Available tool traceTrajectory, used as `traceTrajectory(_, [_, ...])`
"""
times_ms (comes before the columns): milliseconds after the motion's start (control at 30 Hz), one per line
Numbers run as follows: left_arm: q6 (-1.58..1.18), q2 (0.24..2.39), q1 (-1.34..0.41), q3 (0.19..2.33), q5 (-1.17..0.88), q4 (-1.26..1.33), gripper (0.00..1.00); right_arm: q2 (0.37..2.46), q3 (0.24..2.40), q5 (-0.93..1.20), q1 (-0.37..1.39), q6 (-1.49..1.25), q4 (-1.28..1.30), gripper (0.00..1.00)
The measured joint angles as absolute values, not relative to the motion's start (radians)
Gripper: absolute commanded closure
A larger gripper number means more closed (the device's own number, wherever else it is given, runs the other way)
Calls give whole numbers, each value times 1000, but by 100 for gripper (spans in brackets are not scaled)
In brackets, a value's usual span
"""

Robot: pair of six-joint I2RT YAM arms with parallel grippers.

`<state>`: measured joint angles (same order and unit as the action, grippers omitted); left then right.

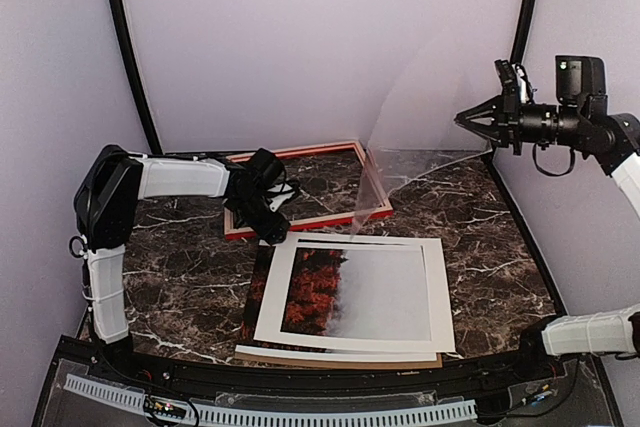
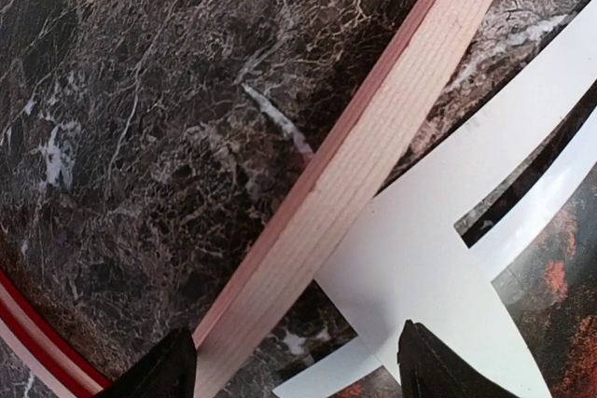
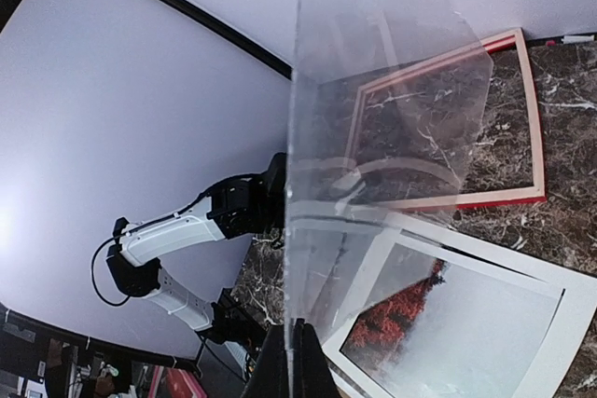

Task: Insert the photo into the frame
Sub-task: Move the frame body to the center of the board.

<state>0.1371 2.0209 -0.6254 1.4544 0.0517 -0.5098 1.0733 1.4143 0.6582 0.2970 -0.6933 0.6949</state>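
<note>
The frame (image 1: 305, 151) lies flat at the back middle of the marble table, pale wood side up. Its pale wood side (image 2: 373, 137) runs diagonally through the left wrist view. My left gripper (image 1: 268, 231) hangs open over the frame's near left corner, and the rail passes between the jaws close to the left fingertip (image 2: 173, 365). The photo (image 1: 315, 292), red trees fading into fog, lies in front of the frame under a white mat (image 1: 440, 297). My right gripper (image 1: 466, 117) is raised at the right, shut on a clear pane (image 3: 392, 118) held on edge above the frame (image 3: 534, 118).
A brown backing board (image 1: 340, 359) shows under the mat's near edge. The white mat's corner (image 2: 420, 249) touches the frame rail beside my left gripper (image 2: 298, 370). Purple walls and black poles enclose the table.
</note>
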Motion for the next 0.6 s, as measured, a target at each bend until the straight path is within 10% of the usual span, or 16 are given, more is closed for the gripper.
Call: traceTrajectory(600, [301, 2073, -614, 1502, 1, -528, 76, 1232, 1552, 741, 274, -712, 618, 100])
